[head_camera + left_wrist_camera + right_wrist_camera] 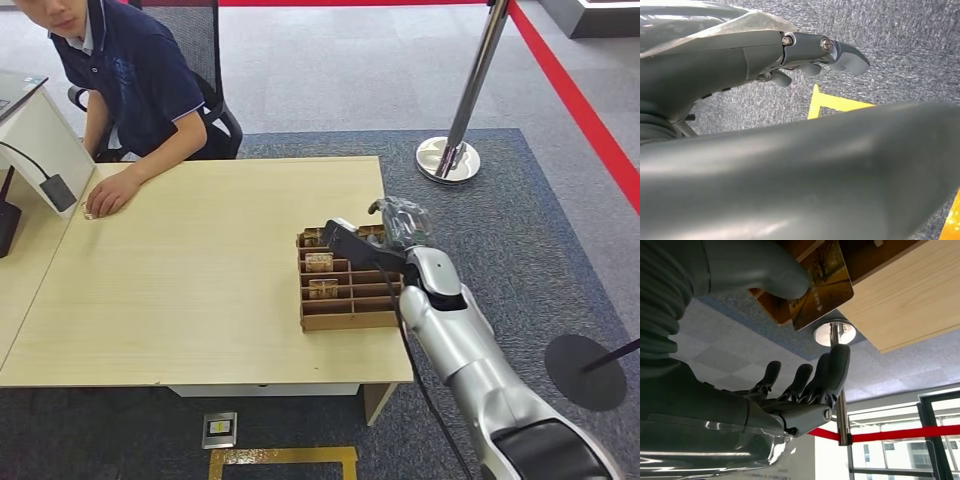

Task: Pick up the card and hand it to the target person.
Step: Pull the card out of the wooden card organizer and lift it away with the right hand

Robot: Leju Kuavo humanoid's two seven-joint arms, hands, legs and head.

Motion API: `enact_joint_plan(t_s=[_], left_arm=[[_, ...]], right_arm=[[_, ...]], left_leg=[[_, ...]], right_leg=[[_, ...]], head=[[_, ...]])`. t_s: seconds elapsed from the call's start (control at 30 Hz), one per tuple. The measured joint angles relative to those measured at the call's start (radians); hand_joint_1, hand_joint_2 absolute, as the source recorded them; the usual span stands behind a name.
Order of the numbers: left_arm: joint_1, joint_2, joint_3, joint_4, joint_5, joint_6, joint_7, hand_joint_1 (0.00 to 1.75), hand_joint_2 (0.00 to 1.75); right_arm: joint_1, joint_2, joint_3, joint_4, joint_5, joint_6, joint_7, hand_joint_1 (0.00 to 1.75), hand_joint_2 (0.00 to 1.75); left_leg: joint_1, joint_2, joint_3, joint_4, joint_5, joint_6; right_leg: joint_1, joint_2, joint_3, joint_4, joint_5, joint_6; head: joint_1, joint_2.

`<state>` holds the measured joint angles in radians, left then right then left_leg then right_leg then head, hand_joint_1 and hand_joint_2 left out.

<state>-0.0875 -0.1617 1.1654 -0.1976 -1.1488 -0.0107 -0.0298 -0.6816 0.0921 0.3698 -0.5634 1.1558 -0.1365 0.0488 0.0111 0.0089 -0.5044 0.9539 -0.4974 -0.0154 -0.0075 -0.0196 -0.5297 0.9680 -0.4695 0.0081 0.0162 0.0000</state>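
A brown slotted card rack (351, 318) stands at the table's right edge, with cards (319, 262) upright in its left slots. My right hand (396, 222) reaches over the rack's far right corner. In the right wrist view its thumb (764, 275) lies against a golden picture card (823, 282), while the dark fingers (806, 385) stay spread well away from it, so nothing is pinched. The person in a dark shirt (132, 80) sits at the table's far left, one hand (109, 195) resting on the top. My left hand (821, 52) hangs over the grey carpet, holding nothing.
A chrome stanchion base (447, 160) with a red belt stands beyond the table's right side. A white angled stand (38, 140) and a small grey reader (58, 192) sit at the far left. A yellow floor marking (283, 460) lies before the table.
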Motion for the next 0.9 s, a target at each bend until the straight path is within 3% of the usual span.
enact_joint_plan(t_s=[0.9], left_arm=[[0.000, 0.000, 0.000, 0.000, 0.003, 0.006, 0.000, 0.00, 0.00]], right_arm=[[-0.042, 0.023, -0.008, 0.106, -0.003, -0.013, -0.012, 0.78, 1.75]], left_leg=[[0.000, 0.000, 0.000, 0.000, 0.000, 0.000]], right_leg=[[0.000, 0.000, 0.000, 0.000, 0.000, 0.000]], head=[[0.000, 0.000]])
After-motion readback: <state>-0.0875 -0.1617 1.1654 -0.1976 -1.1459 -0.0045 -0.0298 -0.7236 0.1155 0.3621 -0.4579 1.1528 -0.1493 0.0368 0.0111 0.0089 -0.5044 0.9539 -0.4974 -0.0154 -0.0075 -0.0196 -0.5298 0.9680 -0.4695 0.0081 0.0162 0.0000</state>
